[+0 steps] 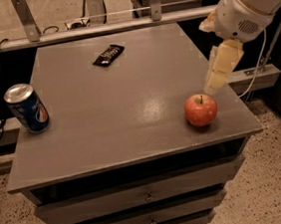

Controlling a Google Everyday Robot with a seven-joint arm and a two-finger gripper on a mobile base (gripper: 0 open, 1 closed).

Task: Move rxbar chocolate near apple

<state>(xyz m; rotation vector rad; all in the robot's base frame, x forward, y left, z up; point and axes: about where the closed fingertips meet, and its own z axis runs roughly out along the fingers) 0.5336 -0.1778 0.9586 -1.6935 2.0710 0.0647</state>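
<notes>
The rxbar chocolate (108, 55), a thin black wrapper with white lettering, lies flat at the far middle of the grey table top (121, 116). The apple (201, 110), red-orange with a short stem, sits near the table's front right corner. My gripper (216, 82) hangs from the white arm (242, 8) at the right. It points down, just behind and to the right of the apple and above the table's right edge. It holds nothing that I can see and is far from the bar.
A blue soda can (27, 108) stands upright near the table's left edge. The table has drawers (144, 196) below its front. A metal rail (96, 28) runs behind the table. A cable (256, 67) hangs at the right by the arm.
</notes>
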